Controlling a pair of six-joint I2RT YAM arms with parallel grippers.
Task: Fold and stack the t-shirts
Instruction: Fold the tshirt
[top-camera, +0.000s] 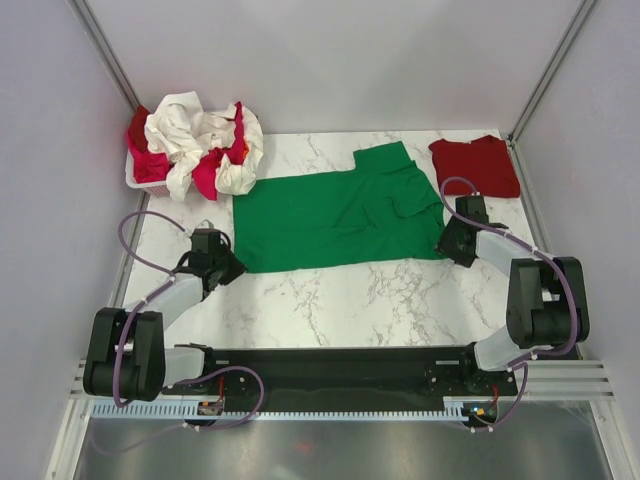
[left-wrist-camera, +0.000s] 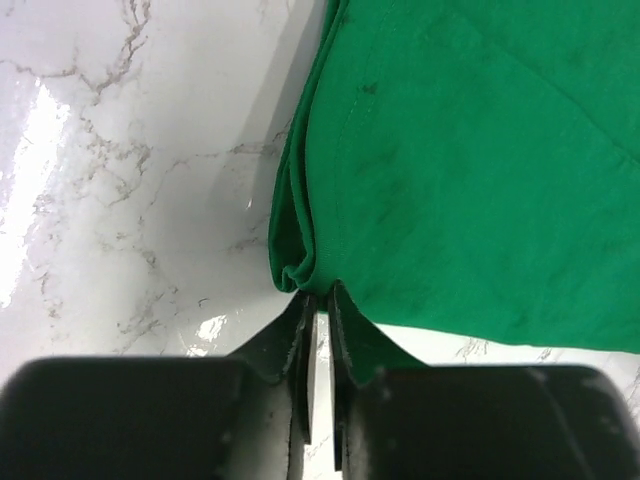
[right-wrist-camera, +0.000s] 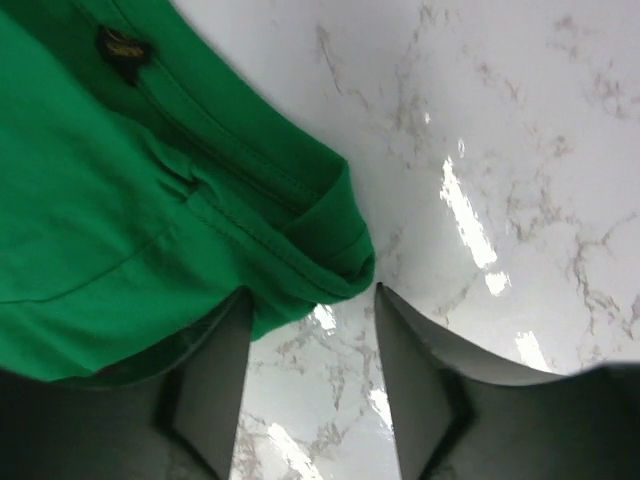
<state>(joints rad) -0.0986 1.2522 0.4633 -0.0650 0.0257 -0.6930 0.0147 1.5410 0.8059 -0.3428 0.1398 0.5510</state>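
Left gripper (left-wrist-camera: 318, 293): pinching green shirt (top-camera: 330, 215) corner.
Right gripper (right-wrist-camera: 312, 292): spread, astride its other near corner.
Dark red shirt (top-camera: 475, 165): folded, far right.

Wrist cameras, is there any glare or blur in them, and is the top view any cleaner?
Left wrist: white glare washes out the table at left; the left hand is a soft blur, the green t-shirt sharp. Right wrist: bright glare streaks on the table, right hand soft. Top external: evenly lit, sharp.
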